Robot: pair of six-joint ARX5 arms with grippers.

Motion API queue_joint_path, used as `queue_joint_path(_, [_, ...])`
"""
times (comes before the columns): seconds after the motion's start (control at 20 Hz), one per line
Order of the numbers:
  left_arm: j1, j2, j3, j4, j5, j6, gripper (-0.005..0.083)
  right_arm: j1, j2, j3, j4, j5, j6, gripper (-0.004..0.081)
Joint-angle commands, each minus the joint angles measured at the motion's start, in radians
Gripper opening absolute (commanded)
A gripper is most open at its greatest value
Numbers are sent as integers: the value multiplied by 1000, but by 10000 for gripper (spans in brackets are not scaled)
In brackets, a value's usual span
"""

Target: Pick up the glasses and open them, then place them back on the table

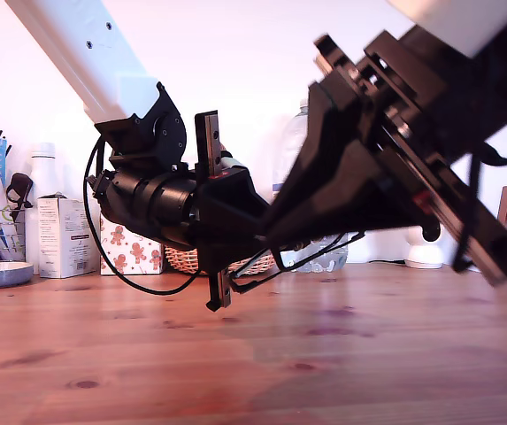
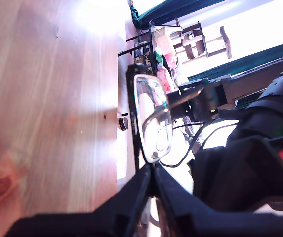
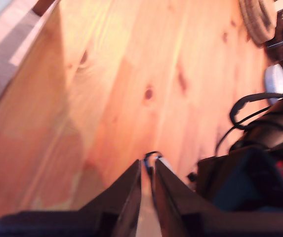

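Setting: reddish-brown wooden table (image 1: 350, 372) against a pale wall; a wicker basket (image 1: 191, 259), a clear bottle (image 1: 299, 142) and cartons stand along the far edge.
Glasses (image 2: 153, 118): held in the air above the table, between the two arms; in the exterior view only thin black wire parts show below the arms, near the middle.
First gripper: my first gripper (image 2: 152, 170) is clamped on the frame at the edge of one lens, so the lens stands clear of the jaws and faces the other arm.
Second gripper: my second gripper (image 3: 147, 165) has its jaws drawn nearly together on a thin dark piece, probably a temple arm; the blur prevents confirmation.
Reason for hold: one claw appears to steady the frame while the other pulls a temple outward.
Stage: opening, judged under way; placing back not yet done.
Risk: thin metal may bend or slip if pulled off-axis.
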Motion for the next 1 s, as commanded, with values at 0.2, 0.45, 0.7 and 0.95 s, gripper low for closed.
queue_joint_path(0.2, [-19,28,-5,-7,2,-1,-21,8,23,4,13,0,-16,65])
queue_joint_path(0.45, [-24,28,-5,-8,2,-1,-21,8,28,4,15,1,-18,33])
queue_joint_path(0.7, [-24,28,-5,-11,-8,-1,-21,9,28,4,8,1,-17,-12])
queue_joint_path(0.95, [-24,28,-5,-11,-13,0,-21,9,28,4,-48,0,-17,-12])
